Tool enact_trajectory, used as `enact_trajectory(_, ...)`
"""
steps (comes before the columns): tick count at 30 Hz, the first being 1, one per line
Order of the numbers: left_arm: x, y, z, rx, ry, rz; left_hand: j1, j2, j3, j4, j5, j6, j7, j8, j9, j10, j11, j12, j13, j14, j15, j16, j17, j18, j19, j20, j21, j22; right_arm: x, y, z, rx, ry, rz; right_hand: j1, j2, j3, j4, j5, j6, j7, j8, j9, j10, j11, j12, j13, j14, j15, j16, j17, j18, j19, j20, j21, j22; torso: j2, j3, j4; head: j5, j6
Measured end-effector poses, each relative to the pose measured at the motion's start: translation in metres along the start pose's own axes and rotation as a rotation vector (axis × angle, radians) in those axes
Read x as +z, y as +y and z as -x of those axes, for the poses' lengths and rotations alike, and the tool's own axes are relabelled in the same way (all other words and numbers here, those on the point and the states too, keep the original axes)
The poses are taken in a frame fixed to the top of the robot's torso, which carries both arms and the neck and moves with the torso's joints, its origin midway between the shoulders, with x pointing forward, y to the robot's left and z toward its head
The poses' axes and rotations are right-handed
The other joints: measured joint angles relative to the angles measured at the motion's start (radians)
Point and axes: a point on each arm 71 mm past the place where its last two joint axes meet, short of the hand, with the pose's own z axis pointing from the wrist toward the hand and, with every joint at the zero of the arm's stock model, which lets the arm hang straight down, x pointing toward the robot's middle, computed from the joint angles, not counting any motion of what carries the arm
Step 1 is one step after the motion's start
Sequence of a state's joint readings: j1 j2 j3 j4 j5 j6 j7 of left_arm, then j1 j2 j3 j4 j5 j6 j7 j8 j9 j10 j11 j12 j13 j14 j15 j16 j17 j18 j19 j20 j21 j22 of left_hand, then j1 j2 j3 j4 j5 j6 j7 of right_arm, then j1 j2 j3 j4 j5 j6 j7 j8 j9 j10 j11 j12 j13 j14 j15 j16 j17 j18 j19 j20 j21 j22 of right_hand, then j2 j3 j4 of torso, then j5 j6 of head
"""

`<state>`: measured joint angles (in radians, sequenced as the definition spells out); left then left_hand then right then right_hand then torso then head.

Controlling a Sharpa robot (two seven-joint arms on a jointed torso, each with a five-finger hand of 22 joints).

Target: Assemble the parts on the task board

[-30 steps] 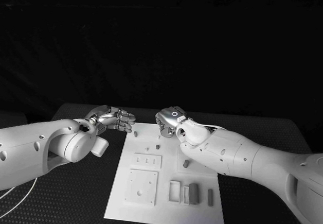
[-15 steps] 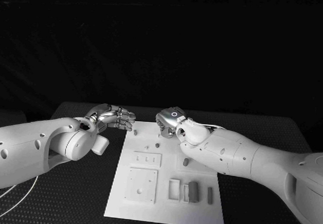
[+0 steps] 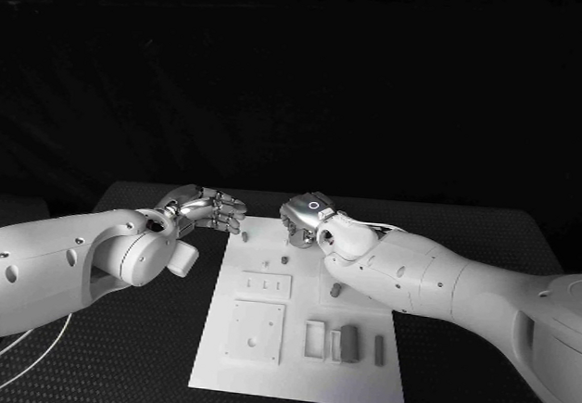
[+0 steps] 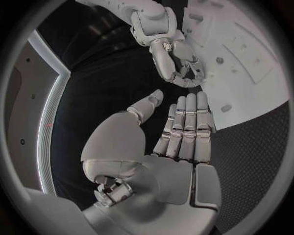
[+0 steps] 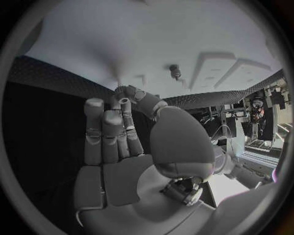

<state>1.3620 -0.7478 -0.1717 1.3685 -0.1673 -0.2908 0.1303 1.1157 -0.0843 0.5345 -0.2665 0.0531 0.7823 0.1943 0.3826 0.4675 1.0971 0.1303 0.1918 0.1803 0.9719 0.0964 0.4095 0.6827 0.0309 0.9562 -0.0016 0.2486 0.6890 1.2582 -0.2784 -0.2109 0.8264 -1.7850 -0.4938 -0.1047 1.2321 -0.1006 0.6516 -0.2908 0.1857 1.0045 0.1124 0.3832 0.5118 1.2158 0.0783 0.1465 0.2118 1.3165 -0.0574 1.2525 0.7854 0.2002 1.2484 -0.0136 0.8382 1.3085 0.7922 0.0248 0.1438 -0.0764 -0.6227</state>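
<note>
The white rectangular task board (image 3: pixel 301 351) lies on the black textured worktop (image 3: pixel 487 262), reaching from beneath the two hands toward the robot. The left hand (image 3: pixel 205 209) hovers at the board's far left corner, fingers (image 4: pixel 183 122) curled in, grasping nothing. The right hand (image 3: pixel 306 219) hangs over the far edge, fingers (image 5: pixel 107 132) curled, empty. Small grey parts (image 3: pixel 348 343) lie on the board, one of them right by the left hand's fingertips.
</note>
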Motion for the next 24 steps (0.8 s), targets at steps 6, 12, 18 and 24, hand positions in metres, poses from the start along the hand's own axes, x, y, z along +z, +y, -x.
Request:
enact_trajectory(6,0.0009,-0.0005,-0.0019,0.0,0.004,-0.001,0.0,0.0,0.0,0.0,0.0,0.0,0.0,0.0,0.0,0.0,0.0,0.0,0.0,0.0,0.0,-0.004,0.001,0.0,0.0,0.0,0.0,0.0,0.0003,0.0001,-0.0003,0.001,0.003,0.001,-0.001,-0.001,0.0,0.0,0.0,0.0,0.0,0.0,0.0,0.0,0.0,-0.001,0.0,0.0,0.0,0.0,-0.001,0.0,0.0,0.0,0.0,0.0,0.0,0.0,-0.0003,0.0,0.001)
enact_trajectory(12,0.0017,-0.0007,-0.0025,0.0,0.005,-0.001,0.0,0.0,0.0,0.0,0.0,0.0,0.0,0.0,0.0,0.0,0.0,0.0,0.0,0.0,0.0,-0.004,0.001,-0.001,0.0,0.0,0.0,0.0,0.0011,0.0009,-0.0001,0.002,0.002,0.001,-0.004,-0.004,0.0,0.0,-0.001,0.0,0.0,0.0,0.0,0.0,0.0,-0.002,0.0,0.0,0.0,0.0,-0.003,0.0,0.0,0.0,0.0,0.0,0.0,-0.0001,-0.0003,-0.002,0.003)
enact_trajectory(18,0.0018,-0.0008,-0.0025,0.001,0.006,-0.002,0.0,0.0,-0.003,0.003,0.0,0.0,0.0,0.0,-0.001,0.0,0.0,0.0,0.001,0.0,0.0,-0.004,0.002,-0.001,0.0,0.0,0.0,0.001,0.0013,-0.0009,-0.0004,-0.001,0.002,-0.004,-0.004,-0.004,0.0,0.0,-0.001,0.0,0.0,0.0,0.001,0.0,0.0,-0.003,0.0,0.0,0.0,0.0,-0.003,0.0,0.0,0.0,0.0,0.0,0.001,-0.0002,0.0003,-0.002,0.006)
enact_trajectory(24,0.0018,-0.0008,-0.0027,0.001,0.007,-0.001,0.0,0.0,-0.003,0.003,0.0,0.0,0.0,0.0,-0.001,0.0,0.0,0.0,0.001,0.0,0.0,-0.004,0.003,-0.001,0.0,0.0,0.0,0.001,0.0016,-0.0017,-0.0004,-0.002,0.002,-0.007,-0.004,-0.004,0.0,0.0,0.001,0.0,0.0,0.0,0.002,0.0,0.0,0.0,0.0,0.0,0.0,0.0,-0.004,0.0,0.0,0.0,0.0,0.0,0.001,-0.0001,0.0005,-0.005,0.009)
